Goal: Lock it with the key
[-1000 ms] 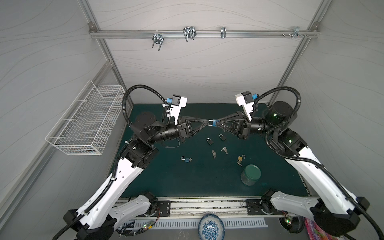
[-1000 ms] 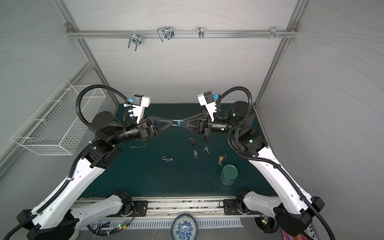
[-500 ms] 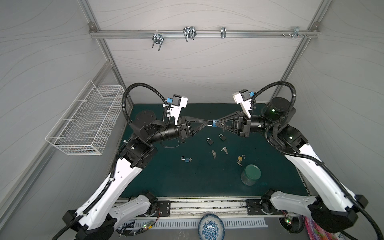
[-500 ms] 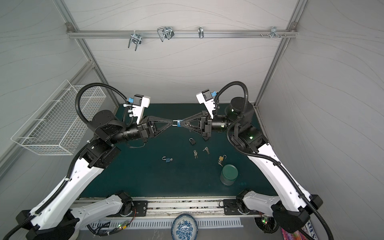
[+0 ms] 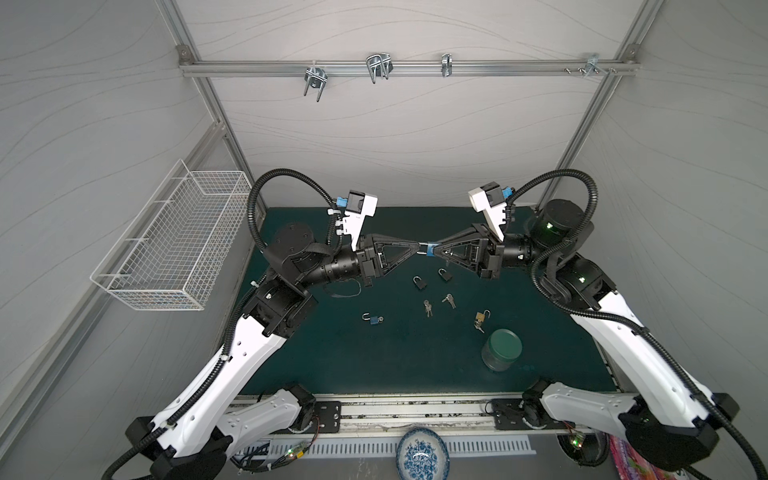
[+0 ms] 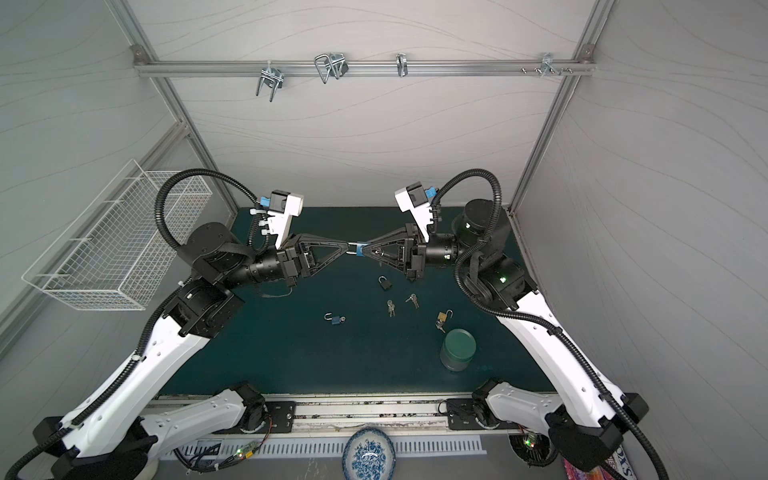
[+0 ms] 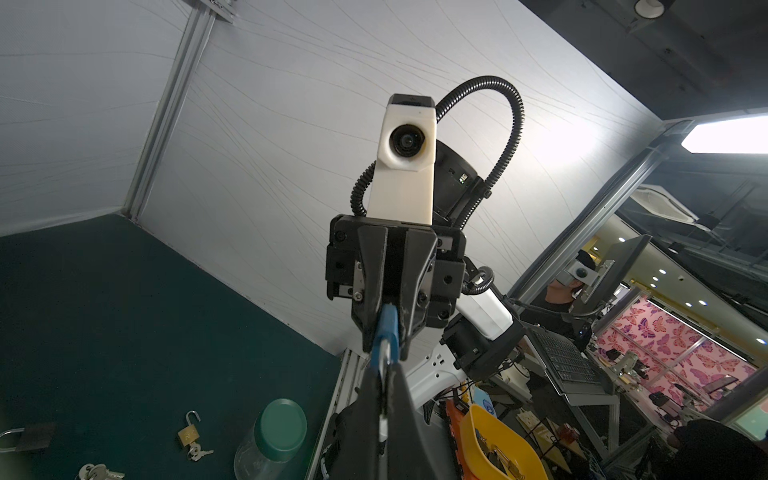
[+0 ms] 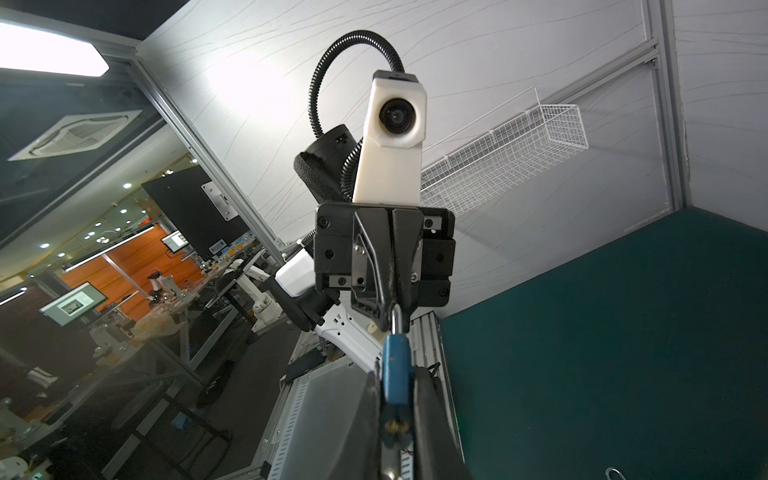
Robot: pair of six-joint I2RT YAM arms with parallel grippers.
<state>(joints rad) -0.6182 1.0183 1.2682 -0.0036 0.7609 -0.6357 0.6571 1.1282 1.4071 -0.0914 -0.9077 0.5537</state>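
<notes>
Green felt covers the desk [image 5: 415, 365], and above its upper middle, in both top views, my two end effectors meet tip to tip in mid-air. My right end effector [image 5: 435, 249] is clamped on the blue body of the padlock [image 8: 397, 370]. My left end effector [image 5: 419, 248] is pinched together on its silver shackle [image 8: 395, 318].

The padlock's long axis runs straight along the line between the two tips, left to right across the frame. The shackle points to my left arm and the keyhole end is buried between my right fingers. A small brass part shows there in the right wrist view, but I cannot tell whether it is a key.

I judge the next move turns on that shared axis: any push or twist must stay in line with it. Spare keys [image 5: 427, 307] lie on the desk lower in the frame, well apart from both tips.
</notes>
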